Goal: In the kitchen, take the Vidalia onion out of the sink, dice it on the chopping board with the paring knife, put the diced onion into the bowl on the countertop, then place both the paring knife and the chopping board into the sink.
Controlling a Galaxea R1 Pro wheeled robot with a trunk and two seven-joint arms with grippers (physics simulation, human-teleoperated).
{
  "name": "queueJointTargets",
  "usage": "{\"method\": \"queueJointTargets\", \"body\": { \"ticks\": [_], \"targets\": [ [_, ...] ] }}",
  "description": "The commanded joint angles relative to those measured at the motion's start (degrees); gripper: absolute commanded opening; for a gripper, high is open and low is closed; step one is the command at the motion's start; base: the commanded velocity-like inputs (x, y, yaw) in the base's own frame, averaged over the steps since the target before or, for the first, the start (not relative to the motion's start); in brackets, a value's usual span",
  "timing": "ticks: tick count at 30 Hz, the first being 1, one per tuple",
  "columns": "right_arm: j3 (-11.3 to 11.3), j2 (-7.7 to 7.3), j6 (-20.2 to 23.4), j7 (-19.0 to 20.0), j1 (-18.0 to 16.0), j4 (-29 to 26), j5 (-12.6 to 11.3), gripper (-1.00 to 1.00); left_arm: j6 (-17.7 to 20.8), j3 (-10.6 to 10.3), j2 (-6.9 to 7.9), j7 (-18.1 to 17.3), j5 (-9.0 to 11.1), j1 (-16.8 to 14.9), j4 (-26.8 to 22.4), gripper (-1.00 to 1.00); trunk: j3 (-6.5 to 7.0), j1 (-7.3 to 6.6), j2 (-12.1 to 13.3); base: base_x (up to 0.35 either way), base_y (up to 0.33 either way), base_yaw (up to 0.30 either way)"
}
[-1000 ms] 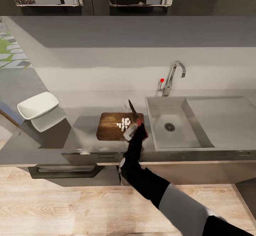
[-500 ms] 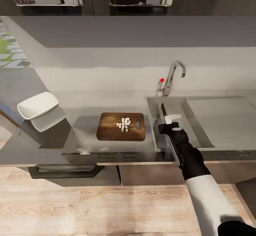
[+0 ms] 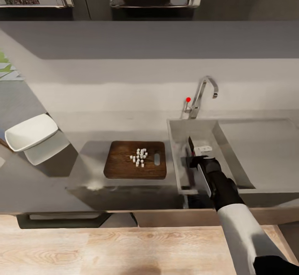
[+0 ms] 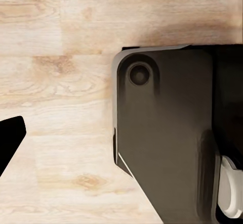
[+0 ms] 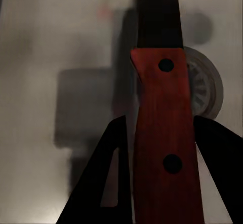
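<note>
Grey and glossy, the bench (image 3: pixel 50 183) is seen in the head view carrying the chopping board (image 3: pixel 135 165), which lies flat just beside the sink (image 3: pixel 178 159), its oval hole toward the sink side. A small heap of white onion dice (image 3: pixel 139 157) is seen on the board near that hole. The white bowl (image 3: pixel 30 131) is set well apart at the bench's far left end. Over the sink basin the right gripper (image 3: pixel 198 155) is held, its fingers clamped on the paring knife (image 3: pixel 191 144), whose dark blade is pointed toward the tap (image 3: pixel 202 94) with the red-tipped lever (image 3: pixel 188 99) beside it. In the left wrist view, pale wooden floor (image 4: pixel 55 82) and a dark part of the robot's body (image 4: pixel 167 133) are shown; whether the left fingers are apart or together cannot be told. In the right wrist view, the knife's red riveted handle (image 5: pixel 164 148) is gripped between the two dark fingers (image 5: pixel 104 183), and the round drain (image 5: pixel 205 89) is partly covered by it.
</note>
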Motion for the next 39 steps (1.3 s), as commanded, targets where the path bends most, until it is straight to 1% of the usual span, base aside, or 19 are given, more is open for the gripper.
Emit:
{"method": "queueJointTargets", "body": {
  "ticks": [1,7,12,13,17,20,23,24,27,29,30,32,34,39],
  "targets": [
    [0.07,0.00,0.31,-0.06,-0.04,0.16,0.27,-1.00,-0.10,-0.27,0.05,0.21,0.41,0.02,-0.07,1.00,-0.17,0.05,-0.10,0.135,-0.092,0.000],
    [0.03,0.05,0.29,-0.02,-0.04,1.82,0.24,-1.00,-0.10,-0.27,0.10,0.21,0.33,0.02,0.70,1.00,-0.71,0.05,-0.10,0.025,-0.017,0.000],
    [0.08,0.08,0.21,0.07,-0.04,2.13,0.18,-1.00,-0.10,-0.27,0.10,0.22,0.32,0.02,0.80,1.00,-1.12,0.05,-0.10,0.001,0.000,0.000],
    [0.06,0.08,0.16,0.09,-0.04,2.14,0.17,1.00,-0.10,-0.27,0.11,0.24,0.32,0.02,0.79,1.00,-1.15,0.05,-0.10,0.000,0.000,0.000],
    [0.04,0.08,-0.52,0.20,-0.04,2.08,0.16,1.00,-0.10,-0.27,0.11,0.24,0.32,0.02,0.79,1.00,-1.17,0.05,-0.10,0.000,0.000,0.000],
    [-0.01,0.08,-0.65,0.01,-0.04,0.87,0.17,1.00,-0.10,-0.27,0.05,0.23,0.38,0.02,0.86,1.00,-1.17,0.05,-0.10,0.000,0.000,0.000],
    [0.02,0.08,-0.45,-0.28,-0.04,-3.83,0.22,1.00,-0.10,-0.27,0.02,0.21,0.40,0.02,1.02,1.00,-1.17,0.05,-0.10,0.000,0.000,0.000],
    [0.07,0.10,-0.17,-0.33,-0.04,-6.28,0.22,1.00,-0.10,-0.27,0.02,0.22,0.40,0.02,1.05,1.00,-1.17,0.05,-0.10,0.000,0.000,0.000],
    [0.11,0.15,0.86,-0.37,-0.04,-11.18,0.18,1.00,-0.10,-0.27,0.02,0.21,0.41,0.02,1.06,1.00,-1.17,0.05,-0.10,0.000,0.000,0.000],
    [0.12,0.22,4.63,-0.38,0.26,-17.95,0.17,1.00,-0.10,-0.27,0.02,0.20,0.41,0.02,1.07,1.00,-1.17,0.05,-0.10,0.000,0.000,0.000],
    [0.12,0.25,6.31,-0.36,0.88,-20.60,0.17,1.00,-0.10,-0.27,0.02,0.22,0.41,0.02,1.07,1.00,-1.17,0.05,-0.10,0.000,0.000,0.000],
    [0.19,0.48,9.68,-0.38,3.77,-28.05,0.17,1.00,-0.10,-0.27,0.02,0.21,0.40,0.02,1.05,1.00,-1.17,0.05,-0.10,0.000,0.000,0.000],
    [0.20,0.59,10.58,-0.35,5.85,-31.93,0.15,1.00,-0.10,-0.27,0.02,0.25,0.35,0.02,0.96,1.00,-1.17,0.05,-0.10,0.000,0.000,0.000],
    [0.29,0.77,10.99,-0.28,9.42,-34.85,0.06,1.00,-0.10,-0.27,0.05,0.21,0.32,0.02,0.92,1.00,-1.17,0.05,-0.10,0.000,0.000,0.000]
  ]
}}
